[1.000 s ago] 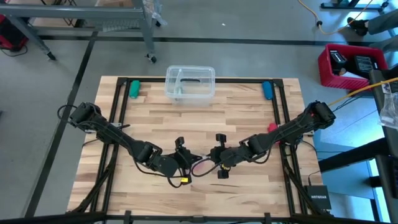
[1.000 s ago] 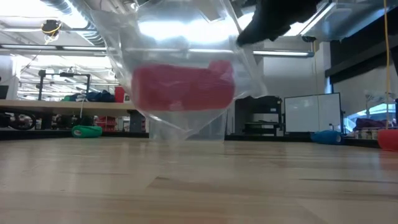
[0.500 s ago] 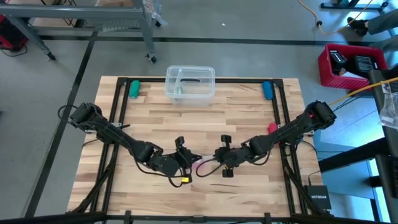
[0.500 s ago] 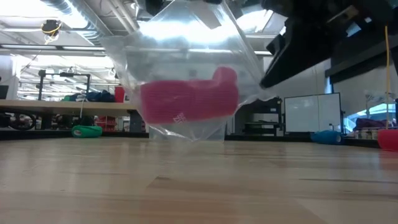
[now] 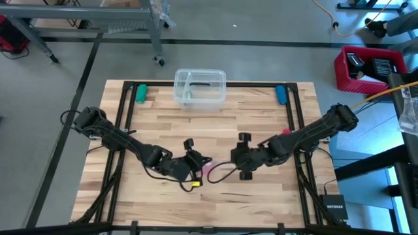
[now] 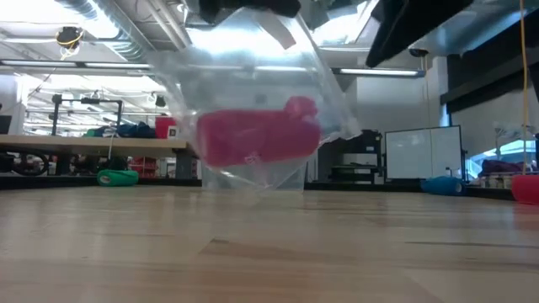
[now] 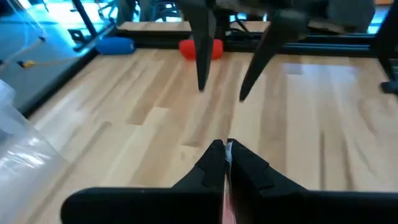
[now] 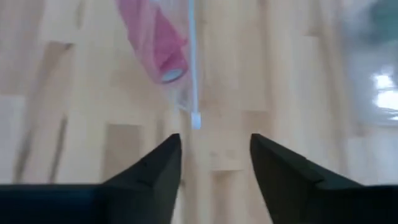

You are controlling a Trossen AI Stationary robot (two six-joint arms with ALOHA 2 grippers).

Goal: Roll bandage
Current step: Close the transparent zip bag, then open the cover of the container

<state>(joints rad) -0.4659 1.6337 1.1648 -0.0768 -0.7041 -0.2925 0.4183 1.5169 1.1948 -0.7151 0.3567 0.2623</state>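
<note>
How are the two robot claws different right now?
The left gripper is pinched shut; the right gripper stands open. The left gripper holds the clear wrapper, with the pink bandage inside, above the table; the right gripper holds nothing. Both are dark, two-fingered, near the table's middle.

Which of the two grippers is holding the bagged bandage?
The left gripper: shut on the clear wrapper around the pink bandage. The right gripper stands open, apart.

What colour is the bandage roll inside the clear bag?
Pink. The bandage shows best in the low view, hanging inside the clear bag.
</note>
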